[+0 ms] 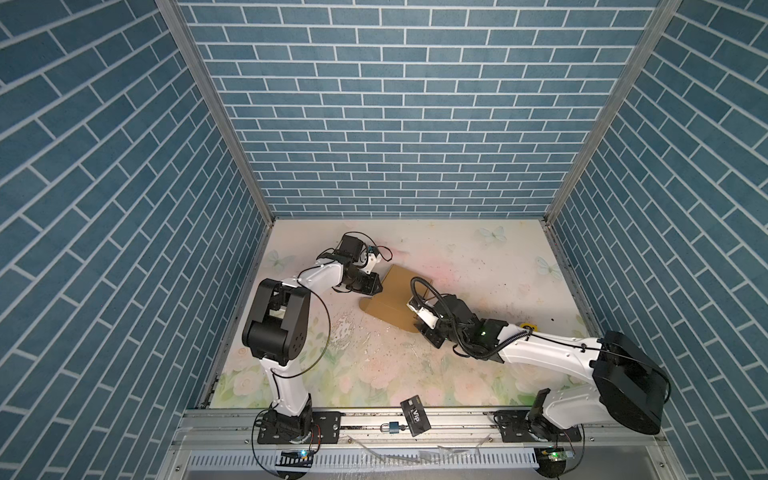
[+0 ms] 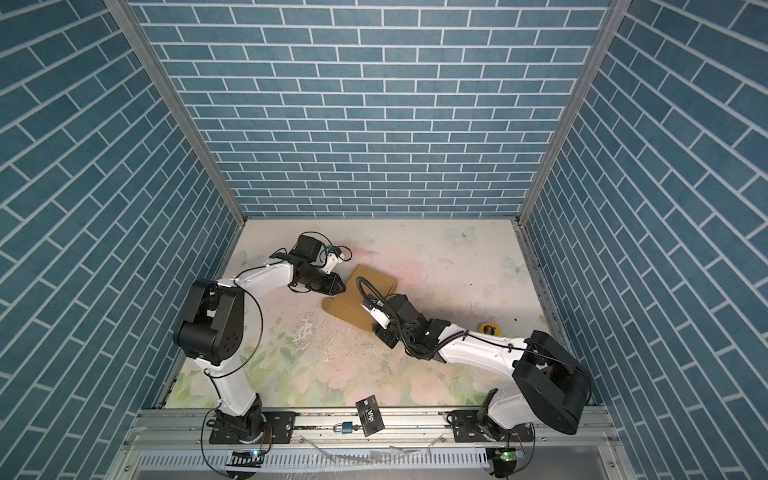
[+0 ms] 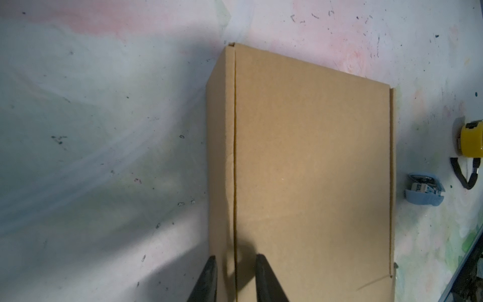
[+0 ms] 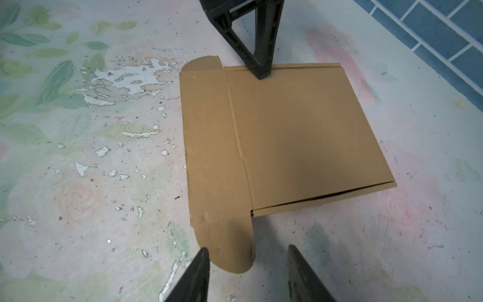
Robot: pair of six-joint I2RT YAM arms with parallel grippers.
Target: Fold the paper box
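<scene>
The paper box [image 1: 392, 297] [image 2: 357, 297] lies mid-table in both top views, tan cardboard with its lid down over the base. A long flap [image 4: 211, 157] with rounded tabs sticks out along one side. My left gripper [image 3: 236, 257] [image 1: 376, 286] rests at the box's [image 3: 313, 170] far-left edge, jaws a little apart over the seam between lid and side wall, clamping nothing. My right gripper [image 4: 248, 249] [image 1: 422, 328] is open at the near-right corner of the box [image 4: 300, 136]. One rounded tab [image 4: 230, 251] lies loose between its fingers.
A yellow tape measure [image 1: 528, 326] [image 3: 471, 141] and a small blue object [image 3: 423, 192] lie right of the box. A black VIP card [image 1: 415, 417] and a padlock [image 1: 392, 428] sit at the front rail. Blue brick walls close in three sides.
</scene>
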